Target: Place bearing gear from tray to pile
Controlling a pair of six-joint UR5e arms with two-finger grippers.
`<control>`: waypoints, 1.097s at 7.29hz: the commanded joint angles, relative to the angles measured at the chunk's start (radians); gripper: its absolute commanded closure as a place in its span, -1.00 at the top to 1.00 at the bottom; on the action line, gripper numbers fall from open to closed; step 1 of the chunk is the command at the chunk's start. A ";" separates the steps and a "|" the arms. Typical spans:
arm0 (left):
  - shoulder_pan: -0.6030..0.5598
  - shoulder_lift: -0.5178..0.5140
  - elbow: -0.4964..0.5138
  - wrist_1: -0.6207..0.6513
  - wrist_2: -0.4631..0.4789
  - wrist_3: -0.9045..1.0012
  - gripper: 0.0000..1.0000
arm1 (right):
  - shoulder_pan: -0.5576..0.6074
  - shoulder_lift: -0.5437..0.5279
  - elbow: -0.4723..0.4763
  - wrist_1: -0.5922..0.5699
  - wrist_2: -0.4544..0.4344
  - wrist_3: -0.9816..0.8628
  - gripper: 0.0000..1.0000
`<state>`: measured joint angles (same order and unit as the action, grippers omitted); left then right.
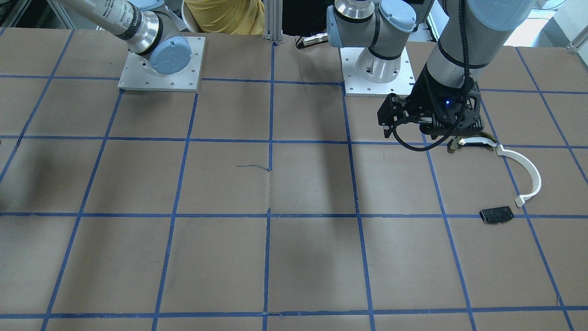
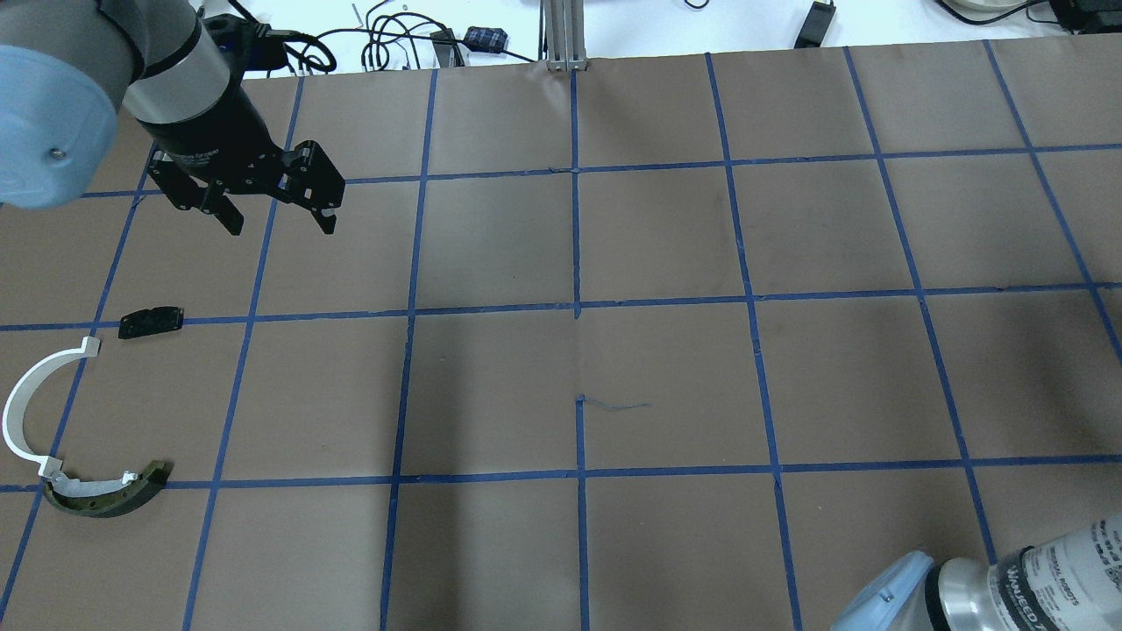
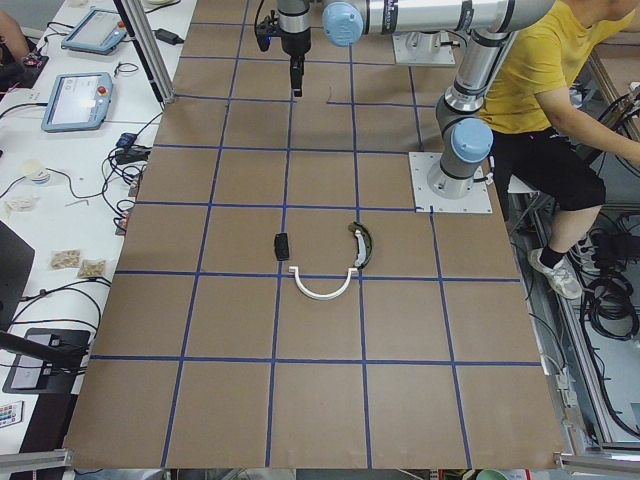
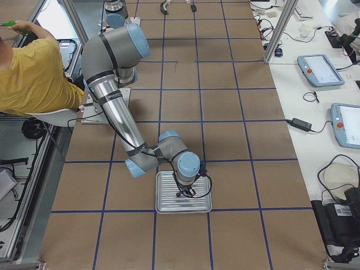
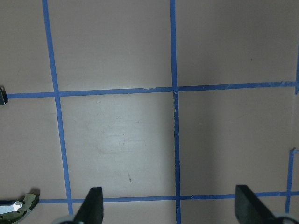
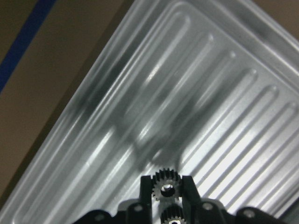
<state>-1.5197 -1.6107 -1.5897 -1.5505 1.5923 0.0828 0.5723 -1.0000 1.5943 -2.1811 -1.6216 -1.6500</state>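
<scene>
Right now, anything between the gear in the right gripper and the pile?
The right gripper holds the gear over the tray. Nothing on the table between, but the open left gripper hangs raised beside the pile on that side and could block.

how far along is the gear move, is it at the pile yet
Not yet. Done: right end effector is shut on the gear. In hand: the gear sits over the tray, far from the pile. To do: carry it to the white arc, dark piece and black plate, where no gear lies. Left end effector hangs open, empty.
</scene>
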 commanded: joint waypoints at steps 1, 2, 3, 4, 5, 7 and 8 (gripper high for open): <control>0.000 0.005 -0.019 0.006 0.000 0.000 1.00 | 0.169 -0.150 0.048 0.091 -0.001 0.217 -0.98; 0.000 0.008 -0.021 0.006 0.000 0.000 1.00 | 0.263 -0.275 0.135 0.159 -0.004 0.333 -0.98; 0.000 0.008 -0.021 0.006 0.000 0.000 1.00 | 0.364 -0.425 0.253 0.203 0.008 0.553 -0.97; 0.000 0.008 -0.021 0.006 -0.002 0.000 1.00 | 0.538 -0.551 0.347 0.207 0.015 0.770 -0.97; 0.000 0.008 -0.023 0.006 -0.002 0.000 1.00 | 0.751 -0.575 0.357 0.204 0.035 1.076 -0.97; 0.001 0.006 -0.021 0.007 -0.002 0.000 1.00 | 1.116 -0.461 0.354 0.079 0.095 1.538 -0.97; 0.001 0.006 -0.021 0.007 -0.002 0.000 1.00 | 1.258 -0.377 0.349 -0.040 0.129 1.763 -0.96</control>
<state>-1.5189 -1.6041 -1.6114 -1.5434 1.5908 0.0828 1.6349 -1.4686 1.9465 -2.0947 -1.5303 -0.1678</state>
